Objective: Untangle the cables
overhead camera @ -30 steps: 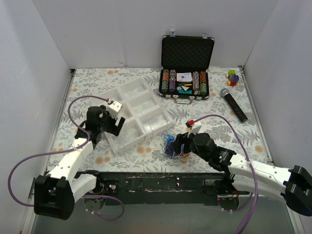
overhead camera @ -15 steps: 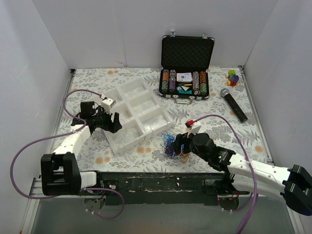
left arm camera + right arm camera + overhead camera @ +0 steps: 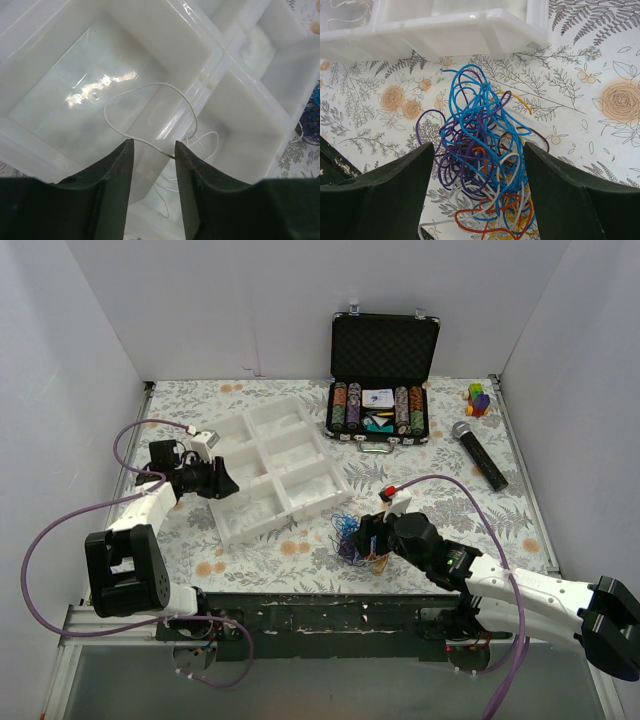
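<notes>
1. Our right gripper [image 3: 479, 150] hangs wide open astride the cables [image 3: 470, 110], one knotted heap on the table [image 3: 600, 60] just beside the white tray [image 3: 445, 30].
2. Our left gripper [image 3: 154, 145], jaws slightly apart, hovers over a white wire [image 3: 160, 84] draped across a tray divider, not pinched.
3. We judge one strand freed, and nearly everything else remains.

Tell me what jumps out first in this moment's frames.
A bright tangle of blue, purple and orange cables lies near the front edge, framed by the open right end effector. Farther left, the left end effector straddles a thin white wire in a white compartment tray. An open poker-chip case stands behind.
</notes>
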Robot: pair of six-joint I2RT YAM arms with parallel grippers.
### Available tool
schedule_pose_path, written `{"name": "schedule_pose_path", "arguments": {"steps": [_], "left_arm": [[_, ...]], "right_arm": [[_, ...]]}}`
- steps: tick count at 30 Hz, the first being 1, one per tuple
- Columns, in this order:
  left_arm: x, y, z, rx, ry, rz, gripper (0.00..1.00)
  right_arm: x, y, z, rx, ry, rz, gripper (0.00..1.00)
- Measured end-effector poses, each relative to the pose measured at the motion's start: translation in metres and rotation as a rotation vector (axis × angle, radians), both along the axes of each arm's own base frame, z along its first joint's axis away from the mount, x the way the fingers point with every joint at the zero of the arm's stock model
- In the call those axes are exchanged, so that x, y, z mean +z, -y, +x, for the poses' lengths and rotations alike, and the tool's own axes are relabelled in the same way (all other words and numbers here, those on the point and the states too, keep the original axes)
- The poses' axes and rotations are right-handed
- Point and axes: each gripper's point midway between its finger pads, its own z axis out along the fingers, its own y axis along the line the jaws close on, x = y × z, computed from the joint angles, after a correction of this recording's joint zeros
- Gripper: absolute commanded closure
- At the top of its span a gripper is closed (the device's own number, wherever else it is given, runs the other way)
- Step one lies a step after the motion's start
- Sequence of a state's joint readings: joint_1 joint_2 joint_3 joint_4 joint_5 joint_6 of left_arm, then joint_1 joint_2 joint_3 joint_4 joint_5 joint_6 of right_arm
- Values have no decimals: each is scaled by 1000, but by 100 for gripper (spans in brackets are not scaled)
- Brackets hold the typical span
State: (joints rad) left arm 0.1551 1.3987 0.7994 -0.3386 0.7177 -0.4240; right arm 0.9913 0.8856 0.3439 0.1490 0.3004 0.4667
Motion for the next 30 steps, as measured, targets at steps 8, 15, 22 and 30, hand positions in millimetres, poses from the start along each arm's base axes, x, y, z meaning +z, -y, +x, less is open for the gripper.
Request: {"name": "schedule_pose_path", "arguments": {"steps": [8, 15, 22, 30], "left_arm": [[12, 13, -8, -71, 32, -55, 89], [15, 16, -14, -98, 42, -59, 100], [39, 20, -16, -123, 125, -66, 100], [42, 17, -10, -53, 98, -82, 21]], "right_arm": [[-2, -2, -1, 9, -7, -1, 20], [-5, -2, -2, 14, -15, -8, 21], [-5, -3, -2, 17, -15, -6, 21], [-5, -3, -2, 19, -17, -5, 21]]}}
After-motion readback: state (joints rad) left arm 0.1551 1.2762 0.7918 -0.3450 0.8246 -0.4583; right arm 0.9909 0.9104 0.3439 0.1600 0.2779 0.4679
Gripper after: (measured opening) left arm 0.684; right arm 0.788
